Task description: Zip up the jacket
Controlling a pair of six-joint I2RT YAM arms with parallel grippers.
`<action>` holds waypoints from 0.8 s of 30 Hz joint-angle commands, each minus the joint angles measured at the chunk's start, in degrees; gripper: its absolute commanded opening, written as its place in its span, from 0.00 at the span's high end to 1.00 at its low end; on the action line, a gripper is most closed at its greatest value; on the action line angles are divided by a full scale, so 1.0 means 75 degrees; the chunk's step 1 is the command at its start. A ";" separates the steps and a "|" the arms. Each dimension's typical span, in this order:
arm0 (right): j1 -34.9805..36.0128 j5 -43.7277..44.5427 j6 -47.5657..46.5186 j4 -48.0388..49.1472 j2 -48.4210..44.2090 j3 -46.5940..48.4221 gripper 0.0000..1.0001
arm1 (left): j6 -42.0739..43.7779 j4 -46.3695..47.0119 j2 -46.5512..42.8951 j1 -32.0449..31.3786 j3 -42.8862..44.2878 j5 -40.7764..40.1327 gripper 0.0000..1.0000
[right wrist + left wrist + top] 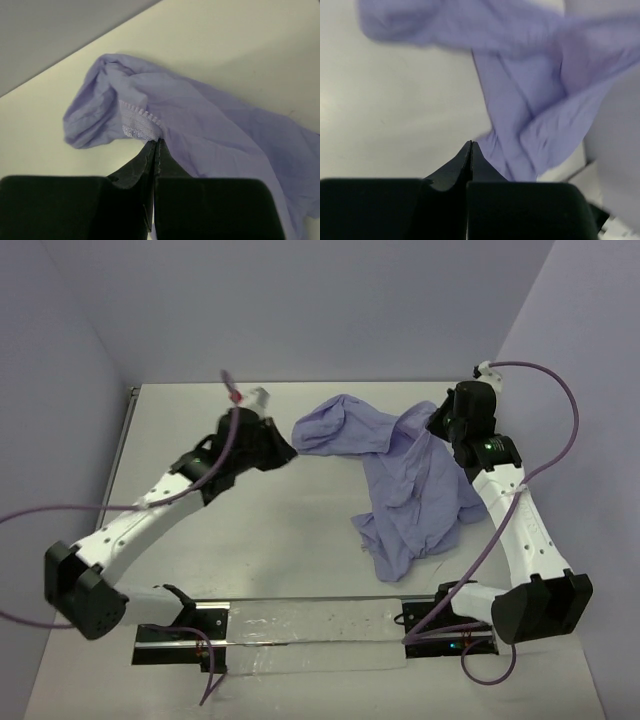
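Note:
The lavender jacket (405,475) lies crumpled on the right half of the table, with one bunched end reaching left. My right gripper (441,427) is at its far right part. In the right wrist view my right gripper (156,141) is shut, with its tips pinching the jacket (210,120) beside a strip of pale zipper teeth (140,116). My left gripper (287,452) sits just left of the bunched end. In the left wrist view my left gripper (471,143) is shut with nothing between the fingers, and the jacket (530,100) lies just beyond and right of the tips.
Grey walls close the table at the back, left and right. A shiny strip (310,630) lies along the near edge between the arm bases. Purple cables (555,400) loop off both arms. The table's left edge (125,430) runs beside the left arm.

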 commanded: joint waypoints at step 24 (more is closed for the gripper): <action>-0.2152 -0.0144 -0.0276 -0.0230 -0.1640 -0.2006 1.00 | -0.0885 0.0165 0.6161 -0.3033 0.2562 0.0550 0.33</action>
